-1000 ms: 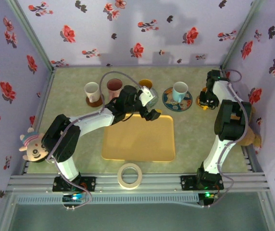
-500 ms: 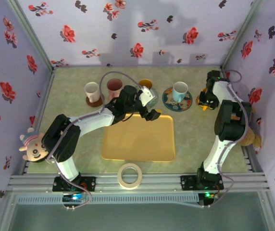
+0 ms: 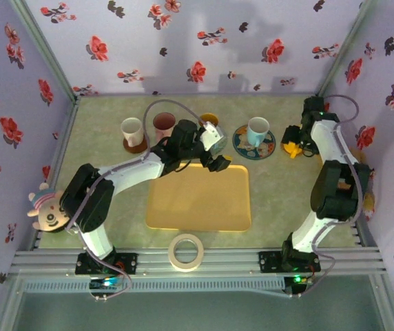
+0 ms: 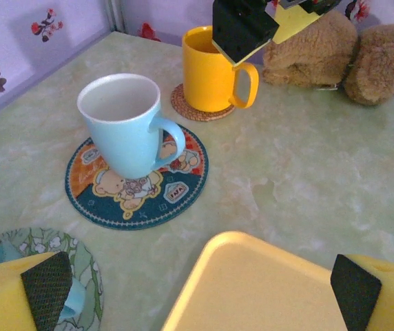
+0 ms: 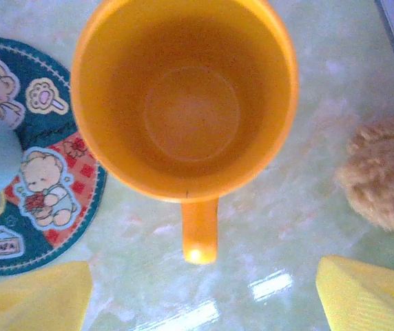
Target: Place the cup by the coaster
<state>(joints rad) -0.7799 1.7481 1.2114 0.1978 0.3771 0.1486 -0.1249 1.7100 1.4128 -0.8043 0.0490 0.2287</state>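
An orange cup stands upright on a small woven coaster at the back right, its handle pointing toward my right gripper. That gripper hangs open above the cup, with fingers wide apart and nothing between them. A light blue cup stands on a round bear-print coaster just left of it. My left gripper is open over the far corner of the yellow tray, pads far apart.
A brown teddy bear lies right of the orange cup. A white cup and a pink cup stand at the back left. A green leaf-print coaster lies near my left fingers. A tape roll sits at the front.
My right arm has risen above the orange cup, which stays on its coaster. The left arm has barely moved.
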